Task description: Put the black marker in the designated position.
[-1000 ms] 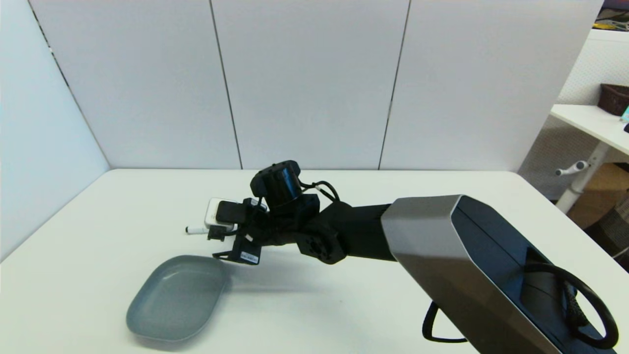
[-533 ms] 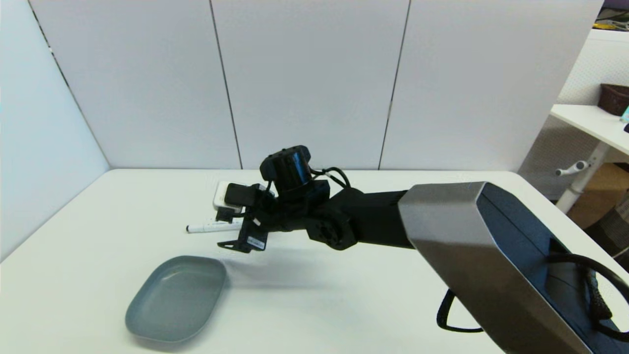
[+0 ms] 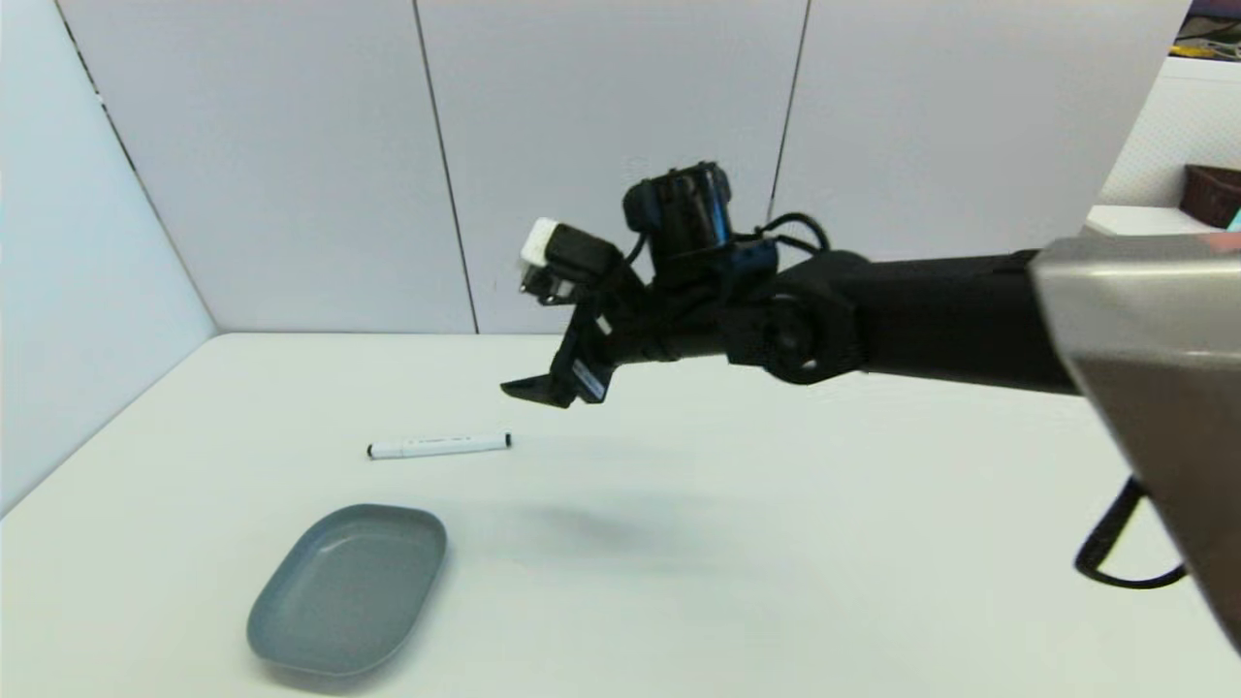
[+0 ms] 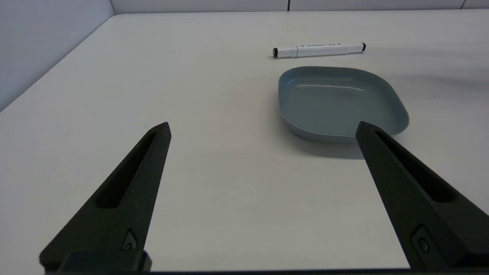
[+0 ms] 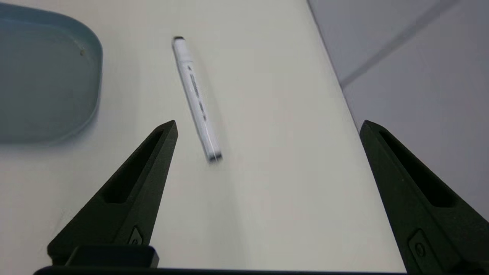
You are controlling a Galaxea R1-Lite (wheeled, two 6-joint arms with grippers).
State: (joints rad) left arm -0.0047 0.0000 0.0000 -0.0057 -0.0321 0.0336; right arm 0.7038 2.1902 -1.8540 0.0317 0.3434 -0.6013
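Observation:
The black marker (image 3: 438,446) is a slim white pen with black tips, lying flat on the white table just beyond the grey dish (image 3: 347,588). My right gripper (image 3: 533,390) hangs in the air above the table, to the right of the marker and well clear of it. In the right wrist view it (image 5: 269,124) is open and empty, with the marker (image 5: 196,97) and the dish (image 5: 42,84) below it. My left gripper (image 4: 263,124) is open and empty, low over the table, short of the dish (image 4: 344,103) and the marker (image 4: 319,50).
Grey partition walls (image 3: 601,165) close the table's back and left sides. A second white desk (image 3: 1163,237) stands off to the far right. The right arm's large grey forearm (image 3: 1154,388) fills the right of the head view.
My right gripper rose from low over the marker and drew back up and to the right, still open. The marker stayed lying in the same spot on the table.

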